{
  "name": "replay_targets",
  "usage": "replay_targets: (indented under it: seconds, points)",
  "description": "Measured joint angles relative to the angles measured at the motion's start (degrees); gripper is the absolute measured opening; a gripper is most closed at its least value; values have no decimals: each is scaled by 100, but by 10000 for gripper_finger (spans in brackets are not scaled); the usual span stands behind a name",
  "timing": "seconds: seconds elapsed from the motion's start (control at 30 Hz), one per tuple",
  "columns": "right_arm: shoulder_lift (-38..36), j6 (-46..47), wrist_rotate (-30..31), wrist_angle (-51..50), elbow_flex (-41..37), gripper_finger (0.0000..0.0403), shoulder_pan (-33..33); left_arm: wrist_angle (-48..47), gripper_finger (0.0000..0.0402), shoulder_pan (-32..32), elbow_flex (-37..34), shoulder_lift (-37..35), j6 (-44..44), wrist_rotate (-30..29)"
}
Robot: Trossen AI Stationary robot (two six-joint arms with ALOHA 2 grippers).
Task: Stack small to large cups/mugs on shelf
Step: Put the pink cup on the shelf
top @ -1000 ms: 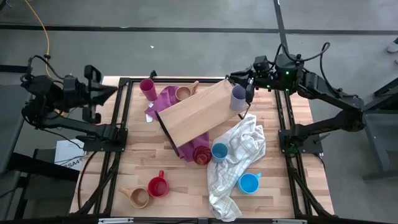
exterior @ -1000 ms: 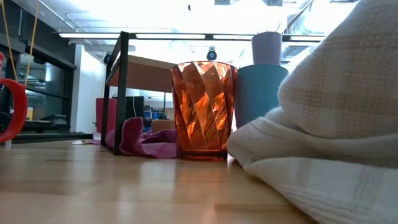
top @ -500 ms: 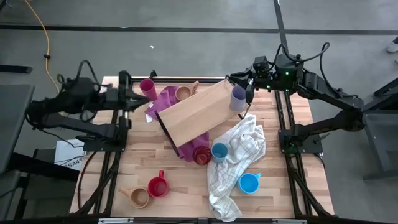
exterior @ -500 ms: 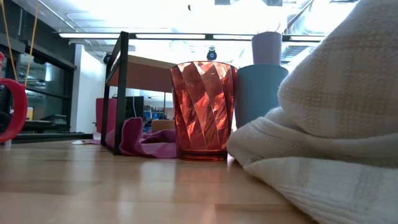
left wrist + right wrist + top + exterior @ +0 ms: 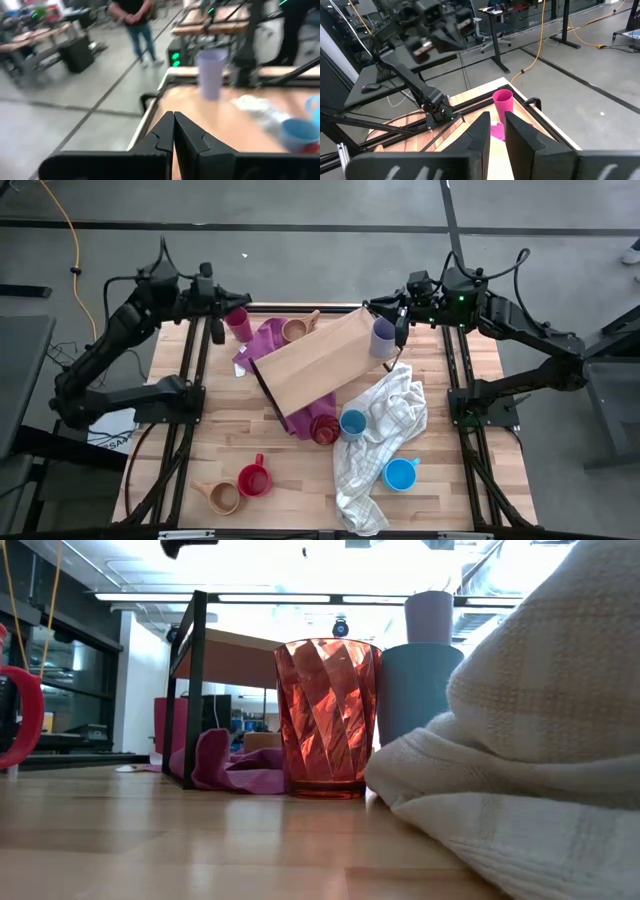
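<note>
One arm has swung in: the left hand, fingers shut and empty, now hangs high above the magenta cup, likely its first pick; right hand waits slightly open.

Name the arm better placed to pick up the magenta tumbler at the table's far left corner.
Left. The left gripper hovers high above the magenta tumbler, jaws shut. The right gripper sits across the table by the lavender tumbler on the shelf, probably a longer reach.

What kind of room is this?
Probably a robot lab or workshop: two robot arms at a wooden table, more work tables behind, a bare concrete floor, and a person standing nearby.
</note>
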Motion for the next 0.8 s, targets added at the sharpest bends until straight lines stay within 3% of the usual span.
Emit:
replay_targets:
  seconds: [0.1,0.33,0.6,0.8]
  points:
    - [0,-2,0,-15,0,48,0,-287,1,499,2,-29,262,-89]
    - [1,-2,0,-97,0,48,-7,-1472,0,1269,4,-44,1152,-954]
    - [2,-5,72,-242,0,48,-8,-2126,0,1085,8,153,1645,-1133]
    - [2,-4,85,-265,0,48,-9,-3149,0,1069,7,583,2539,-1540]
